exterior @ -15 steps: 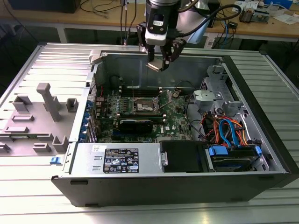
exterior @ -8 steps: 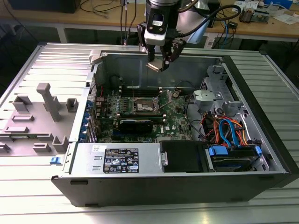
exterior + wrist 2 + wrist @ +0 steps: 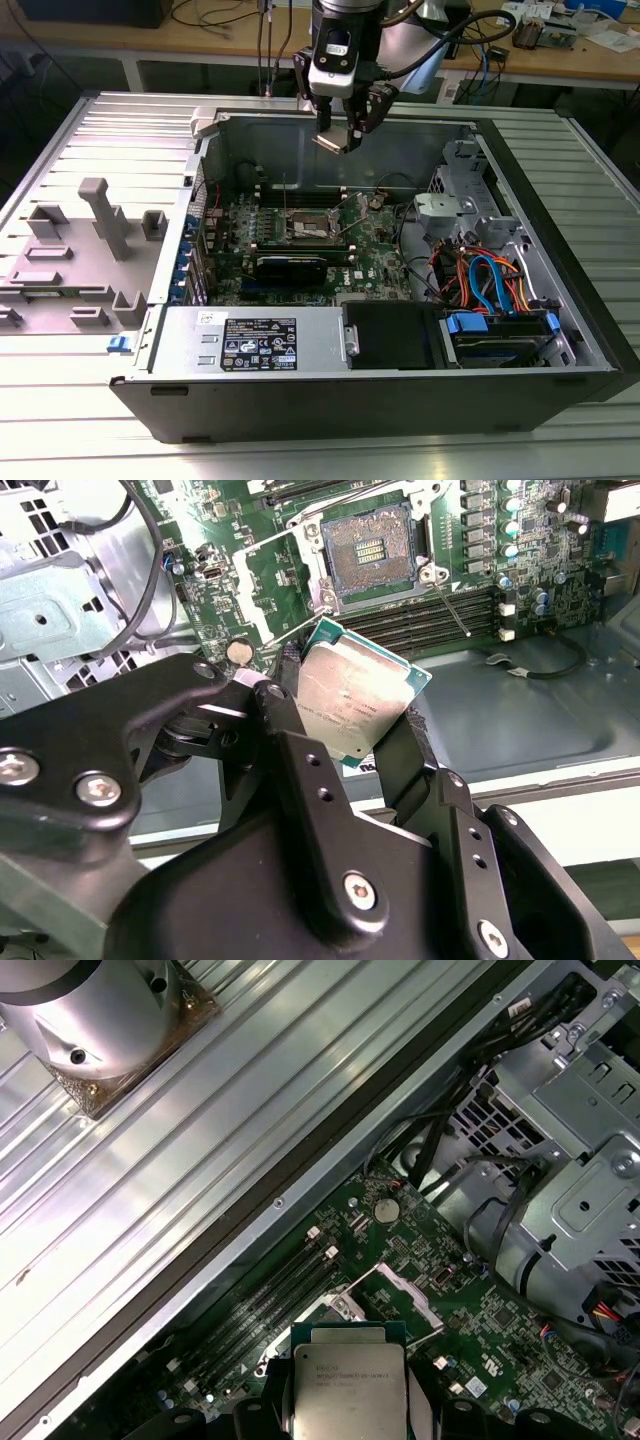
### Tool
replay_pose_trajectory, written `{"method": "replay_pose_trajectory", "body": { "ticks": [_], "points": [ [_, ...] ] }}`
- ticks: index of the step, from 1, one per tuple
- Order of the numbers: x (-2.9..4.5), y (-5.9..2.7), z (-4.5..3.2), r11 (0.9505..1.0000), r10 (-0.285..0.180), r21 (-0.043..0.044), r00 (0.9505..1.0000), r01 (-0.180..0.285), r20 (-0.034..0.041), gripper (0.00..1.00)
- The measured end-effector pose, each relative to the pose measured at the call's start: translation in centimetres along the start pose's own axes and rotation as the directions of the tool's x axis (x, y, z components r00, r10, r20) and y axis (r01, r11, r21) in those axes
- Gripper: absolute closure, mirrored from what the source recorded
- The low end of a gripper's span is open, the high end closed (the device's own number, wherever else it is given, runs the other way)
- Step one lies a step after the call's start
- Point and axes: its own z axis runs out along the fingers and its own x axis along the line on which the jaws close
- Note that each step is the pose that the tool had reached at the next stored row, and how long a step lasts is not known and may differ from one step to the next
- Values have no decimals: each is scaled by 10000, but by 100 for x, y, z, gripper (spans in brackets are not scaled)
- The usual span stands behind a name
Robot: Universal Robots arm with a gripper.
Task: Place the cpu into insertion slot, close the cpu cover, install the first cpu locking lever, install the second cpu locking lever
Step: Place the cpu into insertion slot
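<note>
**Exterior view:** My end effector hangs over the far wall of the open computer case, which lies on its side on the ribbed metal worktop. The cpu is pinched at the fingertips and held tilted, well above the green motherboard. The insertion slot sits on that board, nearer the camera than the chip and slightly toward the exterior view's left. I judge the height keeps the chip clear of the case wall.

**Second wrist view:** The two black fingers are closed on opposite edges of the cpu, metal top facing the camera. An edge grip like this, I judge, leaves the contact side untouched. Beyond the chip, the insertion slot lies bare with its dark centre exposed. The cpu cover is swung open beside it, so nothing blocks the seat.

**First wrist view:** The cpu is held tilted between the fingers, with part of the insertion slot showing just past its far edge. Chip and slot remain apart, so I judge placement not yet done.
</note>
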Motion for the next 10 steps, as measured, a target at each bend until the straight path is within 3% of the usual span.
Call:
{"method": "replay_pose_trajectory", "body": {
  "ticks": [10],
  "points": [
    [0, 0, 1, 9991, 420, -12, 9991, -420, 35, 46]
  ]
}}
